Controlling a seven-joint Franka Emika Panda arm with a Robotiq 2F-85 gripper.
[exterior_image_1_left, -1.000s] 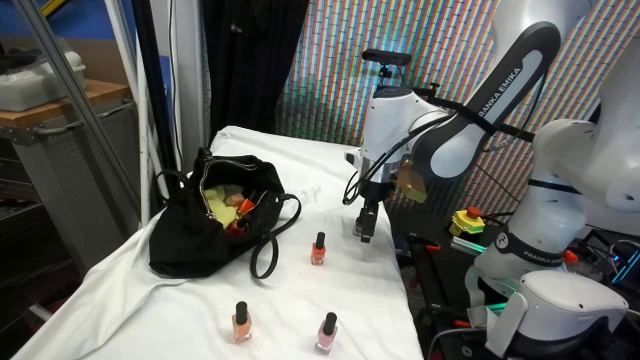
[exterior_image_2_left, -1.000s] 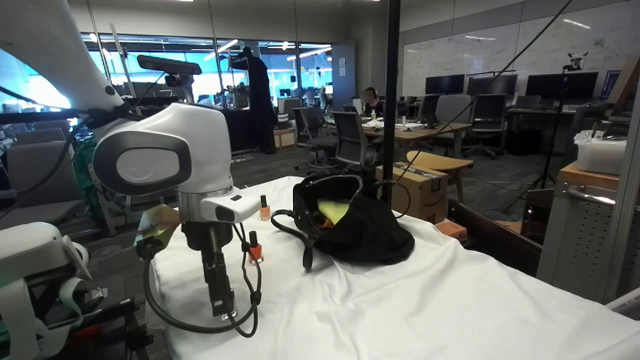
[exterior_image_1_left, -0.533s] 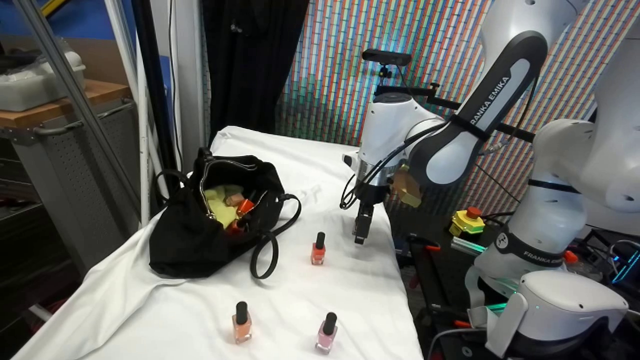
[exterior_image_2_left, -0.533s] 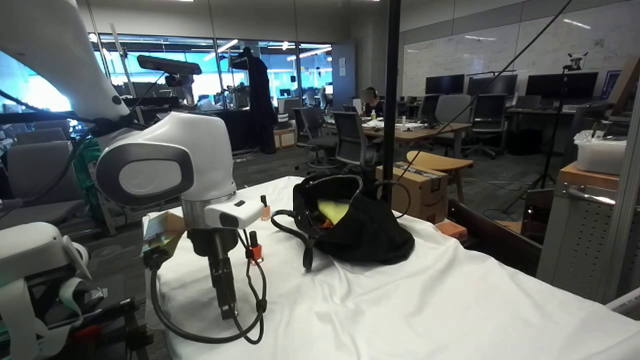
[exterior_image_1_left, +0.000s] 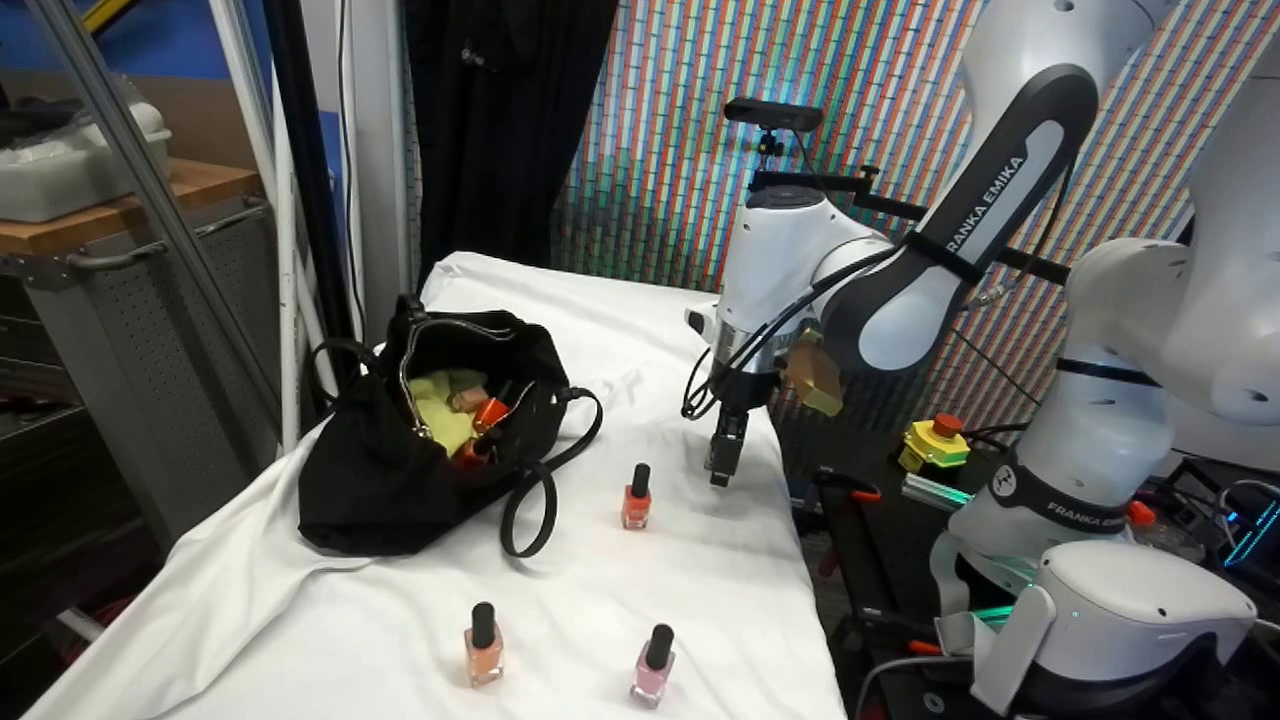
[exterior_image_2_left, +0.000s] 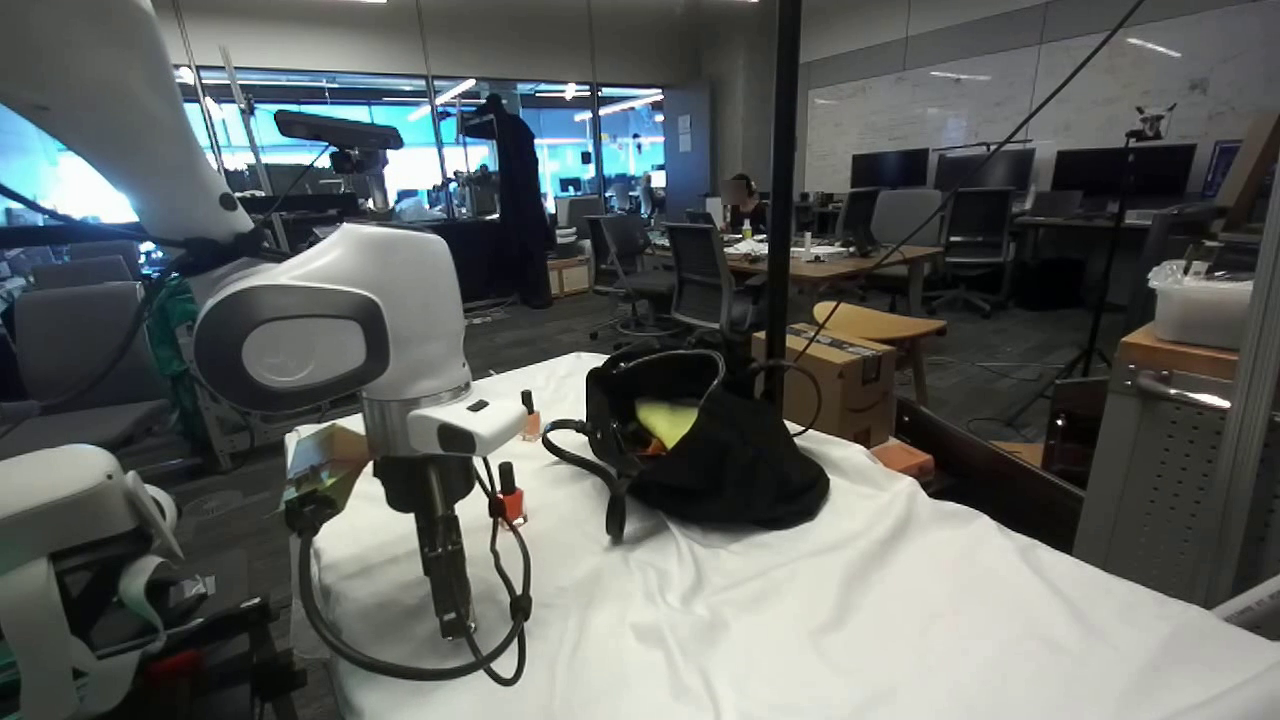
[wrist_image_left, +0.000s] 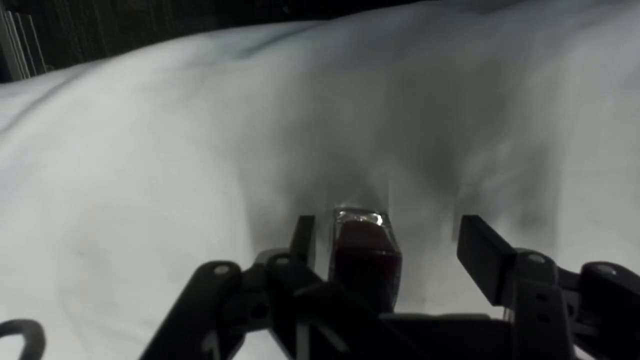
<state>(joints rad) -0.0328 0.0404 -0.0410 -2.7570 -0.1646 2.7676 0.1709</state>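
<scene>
My gripper (wrist_image_left: 387, 235) is open and points down at the white cloth. A clear bottle of dark red nail polish (wrist_image_left: 364, 250) is between its fingers, nearer the left finger in the wrist view, with a gap to the right finger. In both exterior views the gripper (exterior_image_1_left: 720, 470) (exterior_image_2_left: 455, 620) is low over the table edge and hides that bottle. An orange-red polish bottle (exterior_image_1_left: 636, 508) stands upright beside the gripper. A peach bottle (exterior_image_1_left: 485, 655) and a pink bottle (exterior_image_1_left: 653, 675) stand further off, all with black caps.
A black handbag (exterior_image_1_left: 390, 490) lies open on the white cloth (exterior_image_1_left: 580, 620), holding yellow cloth (exterior_image_1_left: 445, 415) and orange-red items. Its strap (exterior_image_1_left: 545, 510) loops out near the orange-red bottle. A yellow box with a red button (exterior_image_1_left: 935, 445) is beside the arm's base.
Over the first half second the gripper shifted slightly and its tilt changed; the dark bottle beside the fingers became hidden in the exterior views. Since then it has hardly moved. The other bottles stayed put.
</scene>
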